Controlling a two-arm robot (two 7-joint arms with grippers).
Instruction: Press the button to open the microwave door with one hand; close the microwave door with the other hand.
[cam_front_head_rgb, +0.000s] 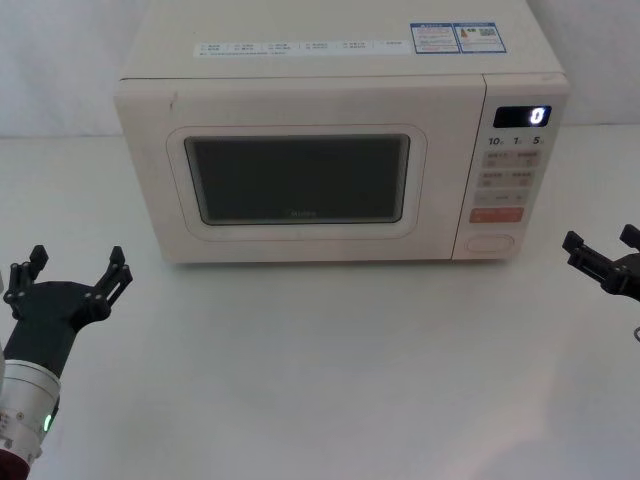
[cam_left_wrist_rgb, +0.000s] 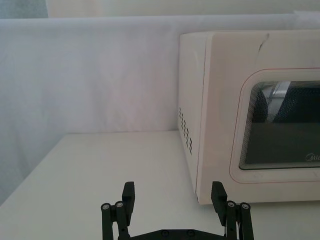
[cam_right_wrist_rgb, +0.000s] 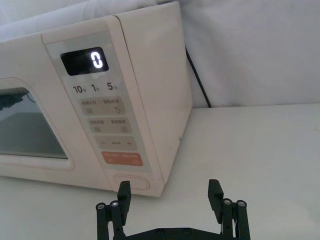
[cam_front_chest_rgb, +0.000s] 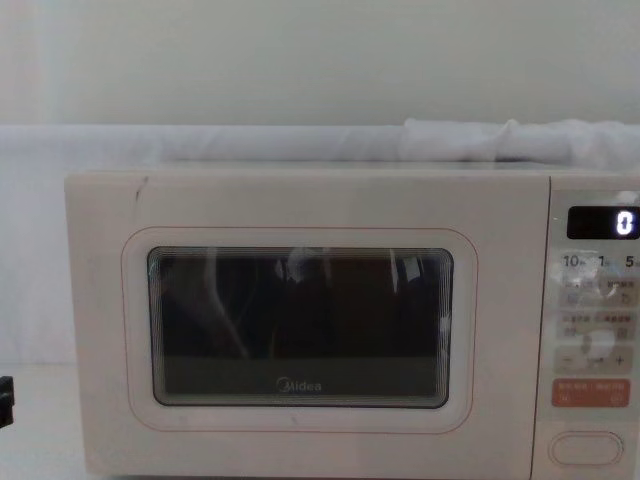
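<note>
Pressing next: we judge the opening push comes first, since the door (cam_front_head_rgb: 298, 180) sits flush and nothing has been touched.
Button (cam_right_wrist_rgb: 131, 182): lowest key on the panel (cam_front_head_rgb: 509, 175), under the orange key (cam_front_head_rgb: 497, 214), ahead of the right jaws and nearer one finger than the other.
Right gripper (cam_right_wrist_rgb: 170, 195): jaws spread wide, empty; we should pinch them together, centre a tip on the button and push straight in.
Door: ahead of the left jaws, off toward one finger.
Left gripper (cam_left_wrist_rgb: 172, 197): jaws released, empty, low on the table (cam_front_head_rgb: 330, 360); we keep it clear of the door's swing.
</note>
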